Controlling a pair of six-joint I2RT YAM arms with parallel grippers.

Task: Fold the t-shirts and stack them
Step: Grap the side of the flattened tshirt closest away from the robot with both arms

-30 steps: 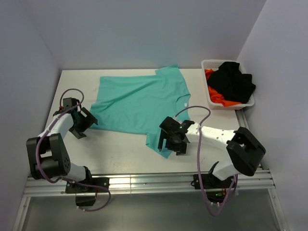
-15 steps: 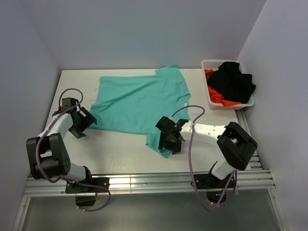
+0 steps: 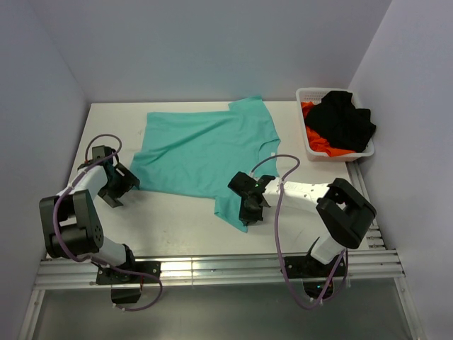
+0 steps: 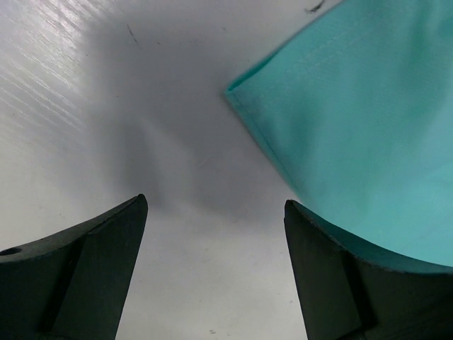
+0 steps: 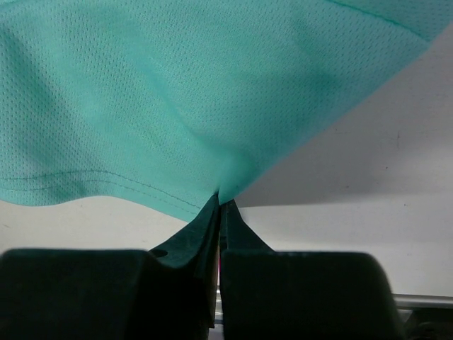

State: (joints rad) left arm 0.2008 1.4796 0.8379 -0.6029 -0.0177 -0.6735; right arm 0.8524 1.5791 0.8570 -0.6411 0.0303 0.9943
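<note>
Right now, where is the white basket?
In the top view, the white basket sits at the table's far right corner, just right of the spread teal t-shirt, holding a black t-shirt and an orange-red t-shirt.

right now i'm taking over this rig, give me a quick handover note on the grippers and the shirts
Left gripper: open, low over the bare table beside the near-left corner of the teal shirt, holding nothing.
Right gripper: shut on the teal shirt's near edge, cloth pinched between its tips.
Teal shirt: spread out on the table, not folded.
Black shirt and orange shirt: bunched in the white basket, far right.
Done: one shirt laid out, gripped on one side.
Left: grip the left corner, fold the teal shirt, then fold the other two and stack.
</note>
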